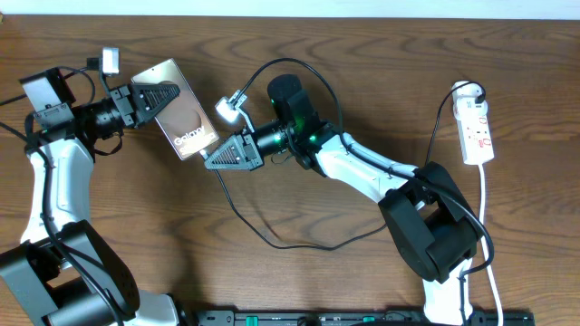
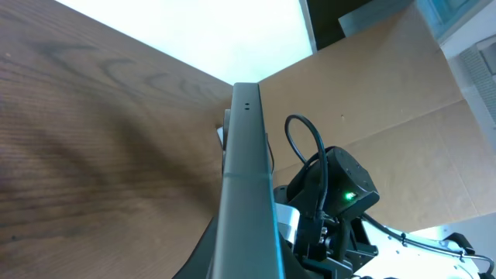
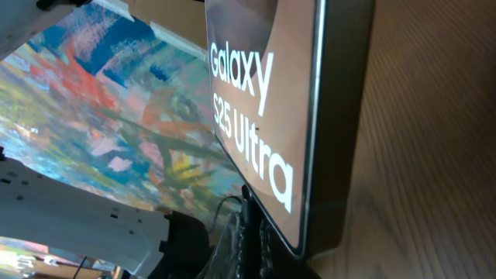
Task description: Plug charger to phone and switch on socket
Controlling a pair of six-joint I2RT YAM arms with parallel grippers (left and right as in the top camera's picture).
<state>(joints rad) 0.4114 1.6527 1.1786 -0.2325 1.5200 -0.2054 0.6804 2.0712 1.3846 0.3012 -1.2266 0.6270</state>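
My left gripper [image 1: 165, 96] is shut on the top end of the phone [image 1: 186, 127], a brownish slab with white "Galaxy" lettering, and holds it tilted above the table. In the left wrist view the phone [image 2: 246, 178] shows edge-on, rising from between the jaws of that gripper [image 2: 249, 267]. My right gripper [image 1: 212, 158] is shut on the charger tip, right at the phone's lower end. In the right wrist view this gripper [image 3: 252, 244] pinches the slim black charger [image 3: 246, 211] against the phone's [image 3: 256, 101] bottom edge; whether it is seated is hidden. The white socket [image 1: 478, 131] lies far right.
The charger's black cable [image 1: 272, 237] loops over the table in front of the right arm and runs to a black plug [image 1: 469, 91] at the socket's far end. A white cord [image 1: 487, 226] trails from the socket toward the front. A black rail [image 1: 362, 318] lines the front edge.
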